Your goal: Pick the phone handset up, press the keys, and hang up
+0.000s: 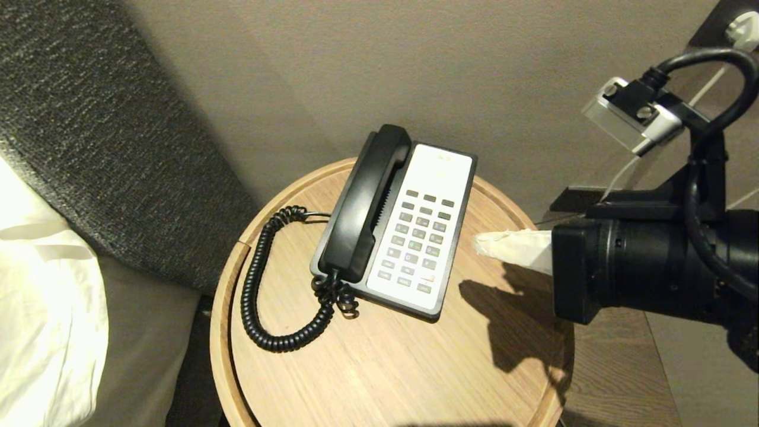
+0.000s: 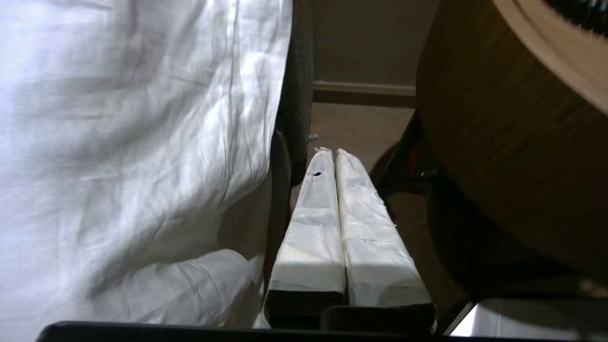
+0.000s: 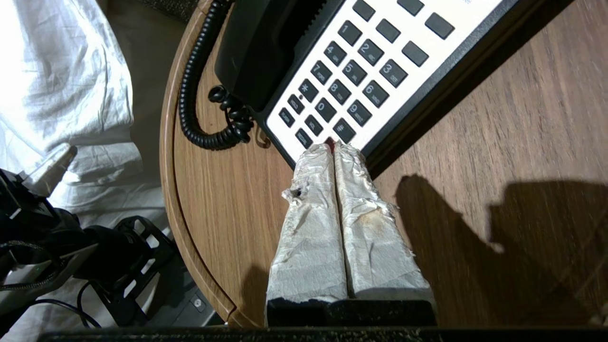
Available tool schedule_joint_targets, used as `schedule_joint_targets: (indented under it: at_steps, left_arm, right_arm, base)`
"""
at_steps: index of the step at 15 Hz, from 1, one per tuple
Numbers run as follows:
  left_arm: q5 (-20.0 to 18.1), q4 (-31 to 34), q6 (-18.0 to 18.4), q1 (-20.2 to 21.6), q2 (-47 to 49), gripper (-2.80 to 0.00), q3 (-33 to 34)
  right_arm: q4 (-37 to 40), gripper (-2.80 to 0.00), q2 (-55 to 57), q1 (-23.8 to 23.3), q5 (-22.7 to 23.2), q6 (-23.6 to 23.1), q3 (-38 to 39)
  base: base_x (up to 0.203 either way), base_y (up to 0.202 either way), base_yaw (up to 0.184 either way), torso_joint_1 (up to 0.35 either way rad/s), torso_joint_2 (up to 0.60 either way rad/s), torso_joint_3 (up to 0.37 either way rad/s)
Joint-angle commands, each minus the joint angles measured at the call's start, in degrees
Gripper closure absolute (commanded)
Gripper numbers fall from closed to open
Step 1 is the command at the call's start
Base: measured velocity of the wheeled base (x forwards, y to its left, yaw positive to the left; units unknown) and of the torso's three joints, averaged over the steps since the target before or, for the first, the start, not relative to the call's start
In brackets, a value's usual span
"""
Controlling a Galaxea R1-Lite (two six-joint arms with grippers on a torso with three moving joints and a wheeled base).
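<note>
the phone handset (image 1: 364, 204) rests cradled at nine o'clock of the keypad (image 1: 418, 240) on the round tabletop (image 1: 415, 367) — right claw (image 1: 483, 243), pinched empty, hovers at three o'clock and should stay shut and draw back — left claw (image 2: 332, 154) closed below.

A round bedside table of light oak-grained wood with a raised rim (image 1: 220, 332) stands against a plain beige wall (image 1: 474, 65). Beside it rises a dark grey textured fabric headboard (image 1: 101, 136), with crumpled white bed linen (image 1: 41, 308) at its foot. Strong light throws hard shadows on the tabletop, and brown flooring (image 2: 351, 128) meets a dark skirting board (image 2: 363, 92) below.
</note>
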Motion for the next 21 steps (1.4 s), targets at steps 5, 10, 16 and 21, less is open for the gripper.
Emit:
schedule_joint_targets:
  at_steps: [5,10,16,21]
  left_arm:
    - [0.01,-1.19,-0.16,0.00,-0.02,0.00,1.33]
    - [0.01,-1.19,-0.08,0.00,-0.02,0.00,1.33]
    - [0.01,-1.19,-0.16,0.00,-0.02,0.00,1.33]
    - [0.01,-1.19,-0.16,0.00,-0.02,0.00,1.33]
  right_arm:
    - [-1.14,0.00,-2.57,0.03,-0.94,0.20,2.19]
    - [1.05,0.00,-12.25,-14.66,-3.89,-0.20,7.66]
    - [2.36,0.00,-47.16,-50.72,11.65,-5.93,33.31]
    - [-1.25,0.00,-64.10,-58.47,16.83,-17.91,53.86]
  base:
    - [0.000,0.000,0.000,0.000,0.00,0.000]
    - [0.000,0.000,0.000,0.000,0.00,0.000]
    - [0.000,0.000,0.000,0.000,0.00,0.000]
    - [0.000,0.000,0.000,0.000,0.00,0.000]
